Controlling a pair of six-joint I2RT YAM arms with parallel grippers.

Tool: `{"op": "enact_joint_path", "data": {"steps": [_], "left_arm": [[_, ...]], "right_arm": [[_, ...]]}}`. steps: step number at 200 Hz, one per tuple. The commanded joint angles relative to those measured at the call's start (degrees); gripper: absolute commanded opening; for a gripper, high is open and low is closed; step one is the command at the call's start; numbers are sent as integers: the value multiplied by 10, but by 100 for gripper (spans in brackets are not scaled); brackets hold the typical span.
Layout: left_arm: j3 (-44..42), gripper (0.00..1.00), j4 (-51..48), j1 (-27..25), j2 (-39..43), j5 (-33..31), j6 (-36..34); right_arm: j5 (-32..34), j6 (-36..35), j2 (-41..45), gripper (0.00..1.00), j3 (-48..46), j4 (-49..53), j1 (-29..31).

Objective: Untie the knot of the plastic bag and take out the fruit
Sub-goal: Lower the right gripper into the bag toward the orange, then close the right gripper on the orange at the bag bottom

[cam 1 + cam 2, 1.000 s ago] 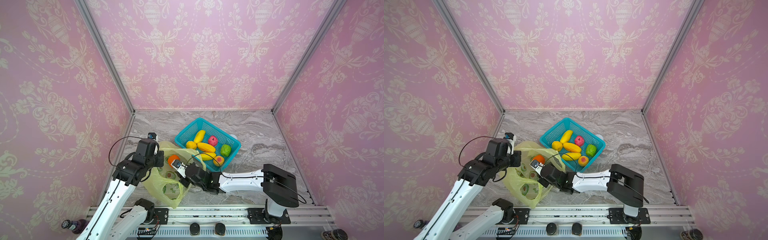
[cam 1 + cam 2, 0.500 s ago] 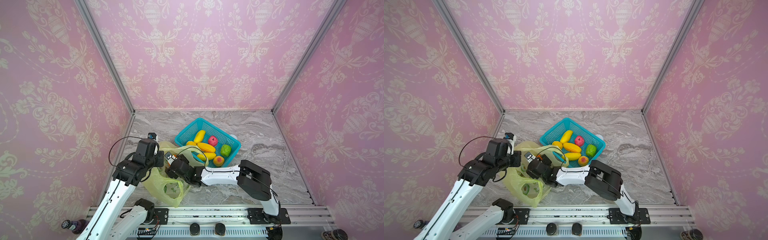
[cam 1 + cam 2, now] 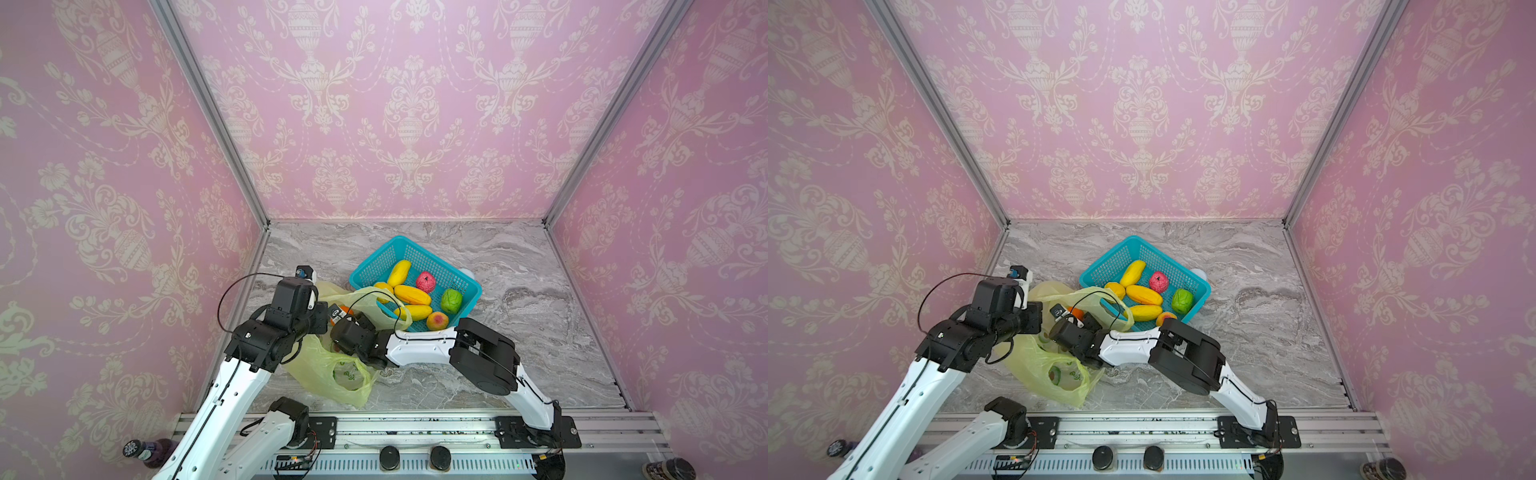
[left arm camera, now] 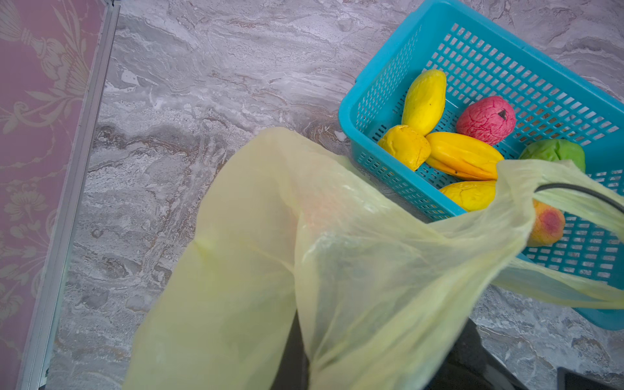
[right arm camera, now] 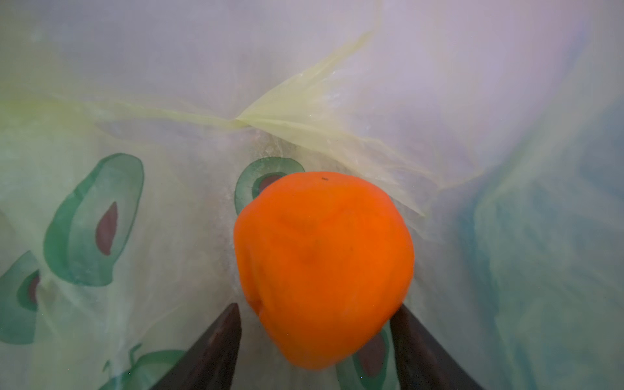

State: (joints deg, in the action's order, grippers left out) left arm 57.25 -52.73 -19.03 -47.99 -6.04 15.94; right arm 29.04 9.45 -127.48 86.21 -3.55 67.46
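Within the last second the right gripper [image 5: 315, 307] had dipped down, from the lip of the plastic bag [image 3: 332, 374] into its open mouth. Its jaws now stood on either side of the orange fruit [image 5: 320, 263] inside the bag. One finger was against it and the other a hair off, so the pinch had not landed yet.

The left gripper [image 3: 326, 320] had not moved. It was clamped shut on the bag's rim, holding the mouth up on the left. No knot showed — the handle loops hung loose, so the untying looked done.

Seven pieces of fruit [image 3: 411, 294] lay unchanged in the teal basket [image 3: 376, 261], to the right and farther back. The orange one seemed to be the last left in the bag — a firm close and a lift out would likely finish the job.
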Motion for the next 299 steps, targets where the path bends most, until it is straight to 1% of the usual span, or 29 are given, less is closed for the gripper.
{"op": "enact_joint_path", "data": {"steps": [1, 26, 43, 74, 79, 103, 135, 150, 170, 188, 198, 241, 248, 260, 271, 281, 299], "left_arm": [[-6, 0, 4, -5, 7, 10, 2], [-6, 0, 4, -5, 7, 9, 2], [-6, 0, 4, -5, 8, 8, 2], [-6, 0, 3, -5, 7, 7, 4], [-6, 0, 4, -5, 7, 7, 3], [-6, 0, 3, -5, 8, 6, 3], [-6, 0, 3, -5, 7, 5, 3], [-6, 0, 3, -5, 7, 5, 3], [-6, 0, 3, -5, 7, 5, 3], [-6, 0, 3, -5, 7, 6, 3], [-6, 0, 4, -5, 7, 7, 4], [-6, 0, 4, -5, 7, 10, 3], [-6, 0, 4, -5, 7, 10, 2], [-6, 0, 4, -5, 7, 11, 2], [-6, 0, 5, -5, 7, 12, 2], [-6, 0, 4, -5, 7, 11, 2], [-6, 0, 5, -5, 8, 13, 2]], "right_arm": [[-10, 10, 48, 60, -28, -17, 2], [-18, 7, 95, 51, -72, -43, 10], [-21, -1, 134, 47, -109, -67, 20], [-26, -20, 218, 44, -184, -121, 41], [-30, -20, 231, 44, -210, -129, 43], [-51, -21, 295, 41, -268, -164, 48], [-65, -20, 358, 37, -321, -192, 50], [-65, -23, 375, 38, -335, -199, 50], [-60, -29, 356, 42, -322, -194, 50], [-47, -32, 304, 57, -292, -194, 50], [-34, -30, 268, 61, -269, -194, 47], [-51, 5, 153, 63, -148, -148, 14], [-51, 9, 138, 70, -132, -142, 10], [-52, 17, 116, 86, -107, -128, 3], [-52, 20, 95, 95, -84, -122, 0], [-48, 25, 72, 100, -56, -105, -4], [-35, 39, 28, 100, -1, -66, -11]]}}
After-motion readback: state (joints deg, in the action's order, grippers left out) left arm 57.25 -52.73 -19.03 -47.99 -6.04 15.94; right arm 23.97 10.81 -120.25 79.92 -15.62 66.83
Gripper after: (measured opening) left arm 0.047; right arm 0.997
